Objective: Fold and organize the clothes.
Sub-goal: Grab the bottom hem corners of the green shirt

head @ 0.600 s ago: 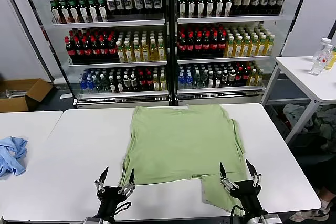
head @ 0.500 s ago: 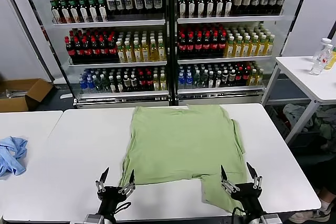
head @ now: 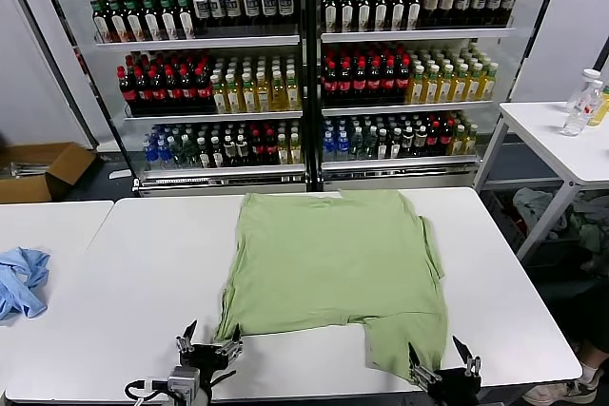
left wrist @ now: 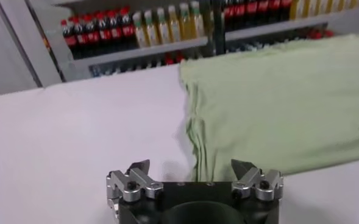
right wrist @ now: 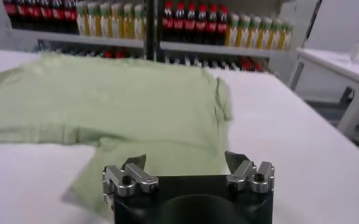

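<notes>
The light green shirt (head: 338,268) lies spread on the white table (head: 133,282), partly folded, with a flap reaching the front edge at the right (head: 407,335). It shows plain green; no buttons or print are visible. My left gripper (head: 210,342) is open and empty at the front edge, its fingers on either side of the shirt's lower left corner (left wrist: 194,131). My right gripper (head: 443,360) is open and empty at the front edge, beside the flap's lower right corner (right wrist: 167,140). In the wrist views the left gripper (left wrist: 191,171) and right gripper (right wrist: 185,165) hold nothing.
A light blue cloth (head: 21,280) lies on a second table at the left. Drink fridges (head: 304,64) stand behind the table. A side table with bottles (head: 582,106) stands at the right. A cardboard box (head: 38,170) sits on the floor at the left.
Both grippers have moved down toward the table and stayed open. The shirt has not moved.
</notes>
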Motion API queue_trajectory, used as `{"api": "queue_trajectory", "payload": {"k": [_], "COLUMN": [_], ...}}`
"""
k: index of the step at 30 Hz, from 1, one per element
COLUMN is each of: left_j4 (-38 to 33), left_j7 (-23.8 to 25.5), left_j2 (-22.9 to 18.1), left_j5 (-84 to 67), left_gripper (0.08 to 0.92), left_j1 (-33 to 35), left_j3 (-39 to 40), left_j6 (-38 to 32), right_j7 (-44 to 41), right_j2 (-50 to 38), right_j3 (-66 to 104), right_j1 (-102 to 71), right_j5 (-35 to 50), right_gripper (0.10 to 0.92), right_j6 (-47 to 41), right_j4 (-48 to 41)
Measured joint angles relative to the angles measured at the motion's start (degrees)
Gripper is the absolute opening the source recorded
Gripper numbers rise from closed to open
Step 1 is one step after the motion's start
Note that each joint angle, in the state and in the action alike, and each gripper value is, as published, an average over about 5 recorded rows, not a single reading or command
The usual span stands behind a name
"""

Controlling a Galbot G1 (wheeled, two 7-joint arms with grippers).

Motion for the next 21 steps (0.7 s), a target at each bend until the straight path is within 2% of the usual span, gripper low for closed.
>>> {"api": "queue_trajectory", "payload": {"k": [3, 21], "left_j4": [0.15, -1.04], "left_j7": [-0.03, 3.53], "left_j2": [0.15, 1.13], "left_j5": [-0.33, -6.57], "left_gripper": [0.749, 0.229], "left_j1": [-0.09, 0.37], "left_j3": [0.17, -0.19], "left_j6": [0.90, 2.80], "right_j7": [0.17, -1.33], "right_j2": [-0.08, -1.27], "right_j3": [-0.30, 0.12], "right_j1": [-0.35, -0.28], "right_j5": [1.10, 4.48], "right_gripper": [0.640, 0.132], "right_j6": [-0.22, 1.23], "right_j4": [-0.33, -0.29]}}
